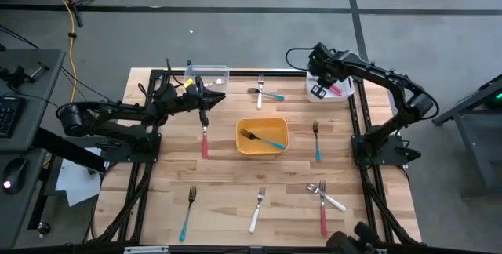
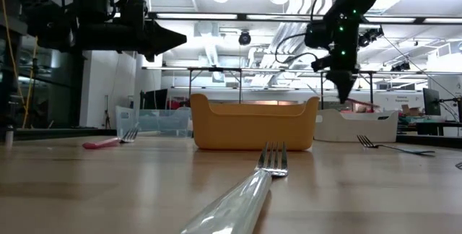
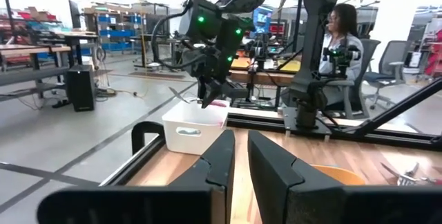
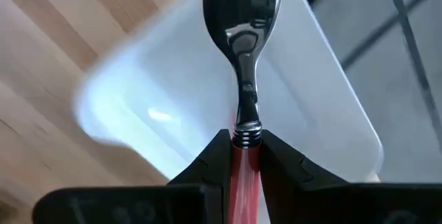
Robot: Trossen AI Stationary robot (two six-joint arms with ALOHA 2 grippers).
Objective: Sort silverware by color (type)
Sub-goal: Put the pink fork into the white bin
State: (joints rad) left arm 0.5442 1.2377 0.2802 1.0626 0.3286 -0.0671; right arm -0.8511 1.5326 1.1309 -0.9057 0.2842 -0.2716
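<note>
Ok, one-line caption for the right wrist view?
Right claw shut on red-handled fork, tines out over the white bin.

Over the white bin, I can't see the red fork's (image 4: 243,79) handle end — my right gripper (image 4: 243,156) covers it.

We see a red-handled fork (image 4: 243,106) clamped in jaws above the white bin (image 4: 173,113); a blue-handled fork (image 1: 265,139) lies in the yellow bin (image 1: 244,148); others scatter across the tabletop (image 1: 227,179).

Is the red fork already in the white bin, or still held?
Still held: the right end effector is shut on the red fork, tines over the white bin, not released.
</note>
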